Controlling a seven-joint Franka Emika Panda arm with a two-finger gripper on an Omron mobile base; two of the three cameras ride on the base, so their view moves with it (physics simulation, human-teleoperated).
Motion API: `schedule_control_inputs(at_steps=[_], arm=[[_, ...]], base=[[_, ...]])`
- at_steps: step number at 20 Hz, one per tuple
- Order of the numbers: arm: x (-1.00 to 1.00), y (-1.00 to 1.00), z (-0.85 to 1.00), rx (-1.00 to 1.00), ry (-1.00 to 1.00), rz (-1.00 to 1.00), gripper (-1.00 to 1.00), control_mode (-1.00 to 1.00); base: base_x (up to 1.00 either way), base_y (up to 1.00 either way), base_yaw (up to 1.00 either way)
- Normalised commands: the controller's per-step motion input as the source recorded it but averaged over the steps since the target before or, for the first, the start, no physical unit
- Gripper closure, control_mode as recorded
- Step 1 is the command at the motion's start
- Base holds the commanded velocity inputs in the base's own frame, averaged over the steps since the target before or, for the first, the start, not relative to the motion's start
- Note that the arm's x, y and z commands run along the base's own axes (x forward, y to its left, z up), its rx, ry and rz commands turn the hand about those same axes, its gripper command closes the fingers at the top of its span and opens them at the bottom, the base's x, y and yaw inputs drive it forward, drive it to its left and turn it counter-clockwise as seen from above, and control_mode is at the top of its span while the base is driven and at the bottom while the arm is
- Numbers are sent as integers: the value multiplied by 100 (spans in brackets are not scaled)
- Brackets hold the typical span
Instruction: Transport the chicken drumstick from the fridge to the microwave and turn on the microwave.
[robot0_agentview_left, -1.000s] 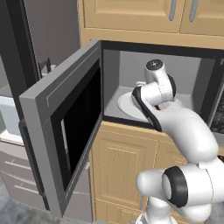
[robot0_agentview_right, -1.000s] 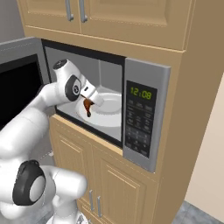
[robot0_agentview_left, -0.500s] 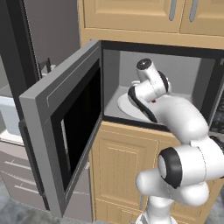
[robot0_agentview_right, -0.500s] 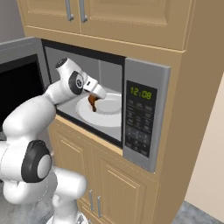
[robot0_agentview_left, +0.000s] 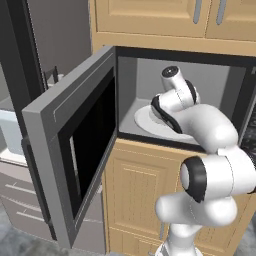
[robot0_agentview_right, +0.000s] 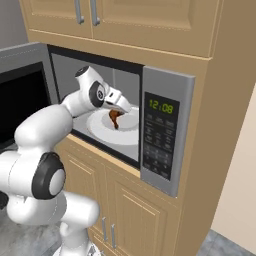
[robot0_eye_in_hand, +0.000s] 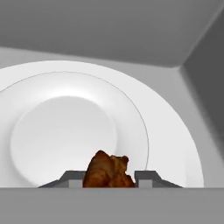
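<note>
Inside the grey-framed microwave (robot0_agentview_right: 162, 135), its dark-windowed door swung wide, the two-finger gripper (robot0_eye_in_hand: 108, 176) clasped the small reddish-brown chicken drumstick (robot0_eye_in_hand: 108, 171). The meat hung over the white round turntable plate (robot0_eye_in_hand: 65, 131).

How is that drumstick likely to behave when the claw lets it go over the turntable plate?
The chicken drumstick looks lumpy and uneven, so it will probably settle rather than roll far. It hangs between the claw tips above the white turntable plate, so a short drop seems likely. The plate looks smooth and dished; it may slide slightly inward.
</note>
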Motion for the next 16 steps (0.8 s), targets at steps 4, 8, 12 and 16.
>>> schedule_control_inputs(at_steps=[4,8,12,16], arm=[[18,-6,-12,1,0,0,100,-100],[31,0,0,0,0,0,100,-100],[44,0,-2,0,1,0,100,-100],[31,0,-8,0,3,0,100,-100]], base=[[0,0,0],[0,0,0],[0,0,0],[0,0,0]])
